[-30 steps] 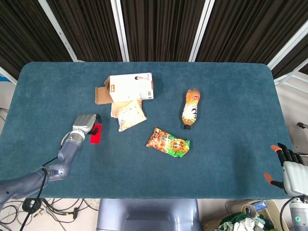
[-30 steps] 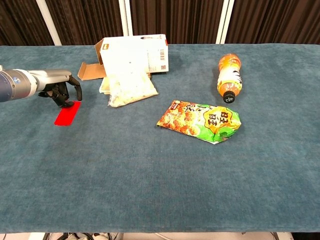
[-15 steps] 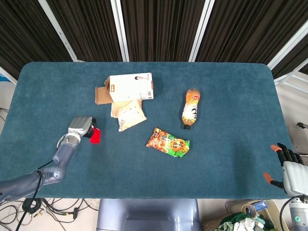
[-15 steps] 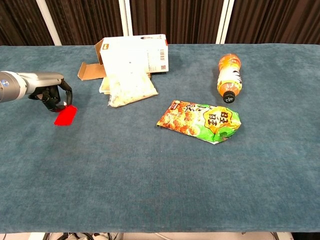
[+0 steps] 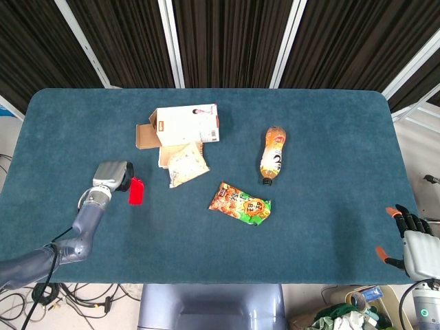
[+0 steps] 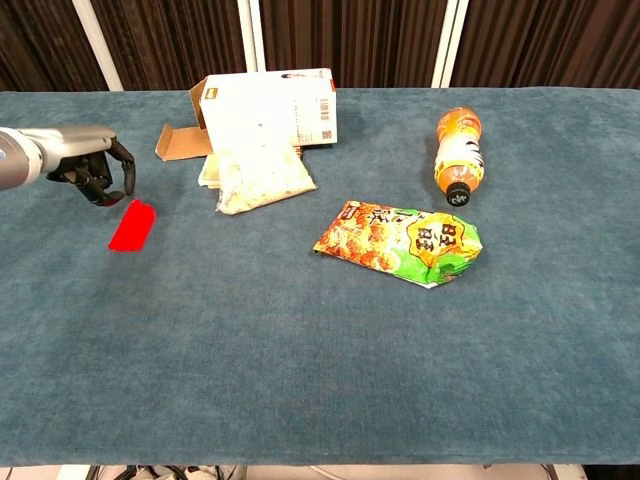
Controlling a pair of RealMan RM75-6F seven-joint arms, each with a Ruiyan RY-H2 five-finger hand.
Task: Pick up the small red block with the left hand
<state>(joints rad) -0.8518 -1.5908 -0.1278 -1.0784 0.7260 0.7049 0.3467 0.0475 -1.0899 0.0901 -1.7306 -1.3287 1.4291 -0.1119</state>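
Lifting off the red block — left hand now apart, fingers curled, empty.

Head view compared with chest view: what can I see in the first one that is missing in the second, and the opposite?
Only the head view shows the right hand, off the table's right edge with fingers apart and holding nothing, plus the cables on the floor. Only the chest view shows the gap under the left hand, whose curled fingers hold nothing above the cloth. Both show the small red block lying flat beside that hand, the cardboard box, the pale packet, the orange bottle, the snack bag and the blue table.
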